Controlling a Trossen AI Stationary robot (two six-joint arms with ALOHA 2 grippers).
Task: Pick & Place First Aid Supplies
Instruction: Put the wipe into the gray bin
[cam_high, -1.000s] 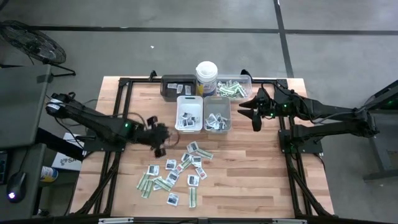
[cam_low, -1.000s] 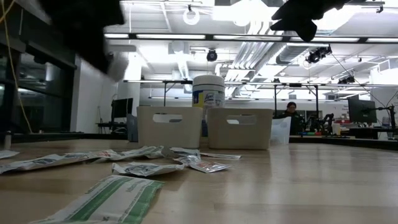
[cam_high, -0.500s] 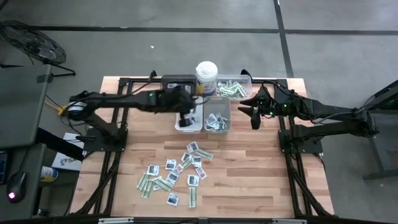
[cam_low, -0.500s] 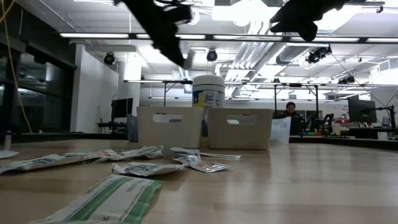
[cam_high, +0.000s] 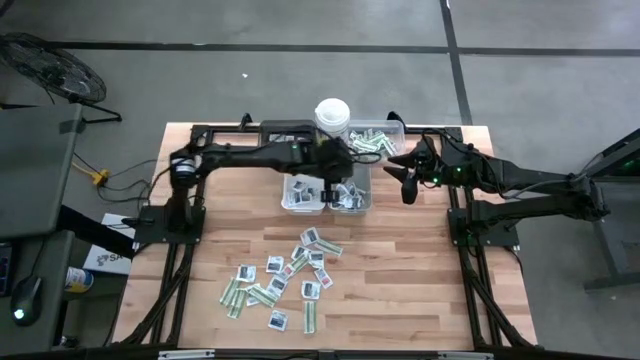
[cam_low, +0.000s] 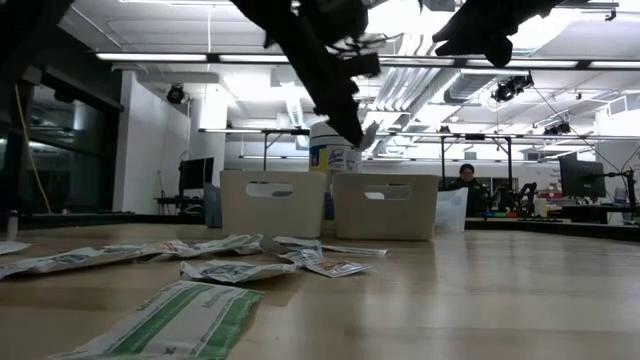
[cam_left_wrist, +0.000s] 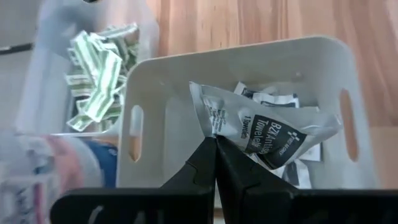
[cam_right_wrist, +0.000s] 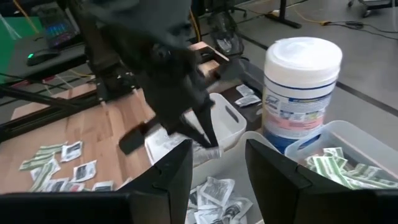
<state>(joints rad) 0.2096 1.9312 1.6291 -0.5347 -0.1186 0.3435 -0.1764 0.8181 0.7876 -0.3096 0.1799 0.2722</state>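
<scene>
A white towelette sachet is pinched by one corner between the closed fingers of the left end effector and is held above the grey tray, the right-hand one of two small trays set side by side toward the far middle of the worktop. More sachets are seen lying inside that tray. In the clear tray farther back, pale-green-and-white strips are gathered, with a white lidded canister standing just beside it. A dark tray is placed to the left of the canister. A loose scatter of packets is spread on the near middle of the worktop. The right end effector is held with its fingers parted and nothing between them, just to the right of the grey tray and above the worktop. In the low view, a seated person is visible in the room beyond.
</scene>
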